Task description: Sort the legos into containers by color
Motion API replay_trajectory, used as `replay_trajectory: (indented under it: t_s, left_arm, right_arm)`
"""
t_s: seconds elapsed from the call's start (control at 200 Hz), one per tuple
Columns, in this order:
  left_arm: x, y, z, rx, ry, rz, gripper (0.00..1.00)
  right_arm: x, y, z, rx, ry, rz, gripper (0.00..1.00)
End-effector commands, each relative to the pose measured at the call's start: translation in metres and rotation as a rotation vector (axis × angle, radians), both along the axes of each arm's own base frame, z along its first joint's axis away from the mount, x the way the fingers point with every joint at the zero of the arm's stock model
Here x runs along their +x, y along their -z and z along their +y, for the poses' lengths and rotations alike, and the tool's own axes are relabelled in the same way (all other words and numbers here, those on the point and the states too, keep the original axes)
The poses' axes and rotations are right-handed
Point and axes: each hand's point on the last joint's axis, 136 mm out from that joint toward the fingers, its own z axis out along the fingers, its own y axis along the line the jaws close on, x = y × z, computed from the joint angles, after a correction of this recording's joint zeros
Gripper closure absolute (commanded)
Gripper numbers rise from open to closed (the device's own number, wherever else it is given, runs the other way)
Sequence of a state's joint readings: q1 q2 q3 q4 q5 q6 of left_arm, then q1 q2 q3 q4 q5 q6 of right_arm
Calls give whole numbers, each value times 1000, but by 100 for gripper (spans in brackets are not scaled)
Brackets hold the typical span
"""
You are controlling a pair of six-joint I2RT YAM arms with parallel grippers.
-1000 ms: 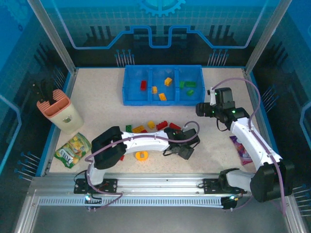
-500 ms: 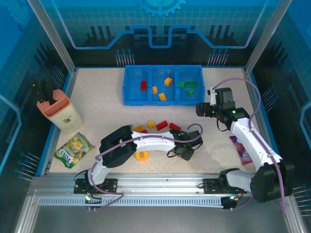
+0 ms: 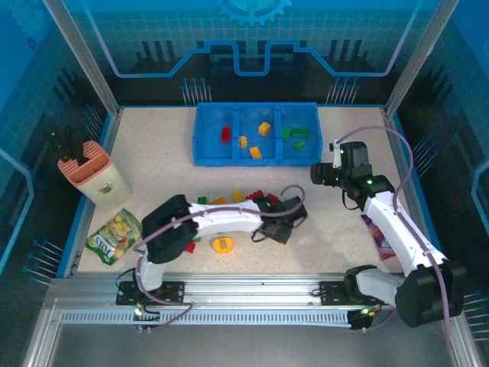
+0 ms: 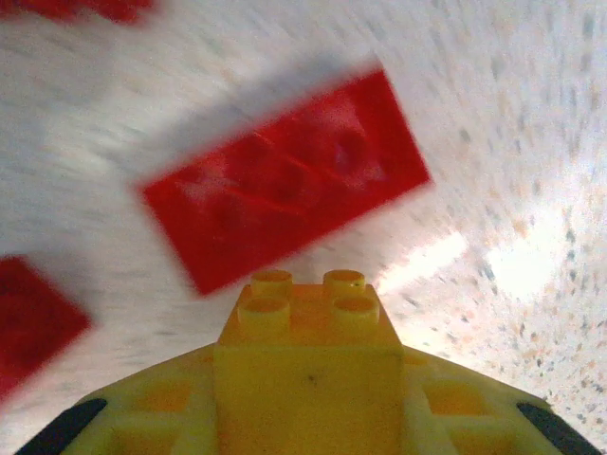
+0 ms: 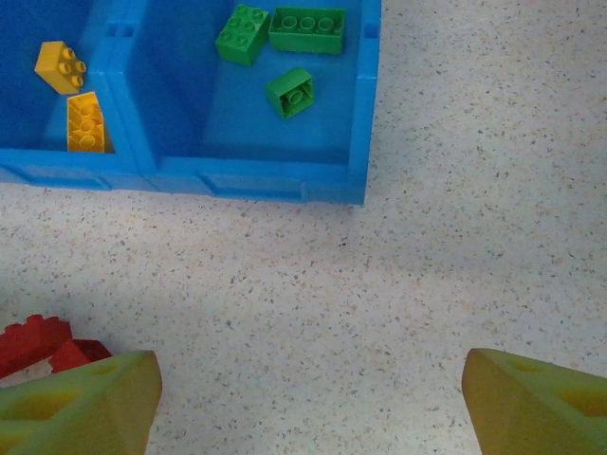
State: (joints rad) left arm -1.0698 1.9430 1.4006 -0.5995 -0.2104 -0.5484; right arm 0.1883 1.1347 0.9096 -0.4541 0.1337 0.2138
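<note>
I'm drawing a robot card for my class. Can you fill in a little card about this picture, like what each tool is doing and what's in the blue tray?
left tool: shut on a yellow lego
right tool: open, empty, over bare table
blue tray, left box: one red brick
middle box: yellow-orange bricks
right box: three green bricks
loose legos: red, yellow and green, on the table by the left arm
</note>
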Motion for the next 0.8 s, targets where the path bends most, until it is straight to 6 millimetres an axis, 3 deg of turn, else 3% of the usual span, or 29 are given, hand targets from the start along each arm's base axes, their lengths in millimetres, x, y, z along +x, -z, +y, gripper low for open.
replay_trajectory:
  t_s: [0.0, 0.08, 0.205, 0.38, 0.51, 0.796]
  left_arm:
    - [53, -63, 22, -103, -105, -152, 77]
    - [86, -85, 36, -118, -128, -228, 77]
    - [139, -103, 58, -59, -157, -329, 77]
    - [206, -100, 92, -27, -275, -394, 79]
    - [245, -95, 85, -53, -274, -416, 78]
    - [301, -43, 63, -20, -253, -373, 78]
  right_arm:
    - [0, -20, -4, 27, 15, -89, 16]
    - [-1, -22, -1, 43, -2, -95, 16]
    - [-1, -15, 2, 54, -11, -69, 16]
    - [0, -17, 11, 76, -55, -60, 16]
    - [3, -19, 19, 96, -91, -54, 17]
    - [4, -14, 32, 121, -153, -32, 17]
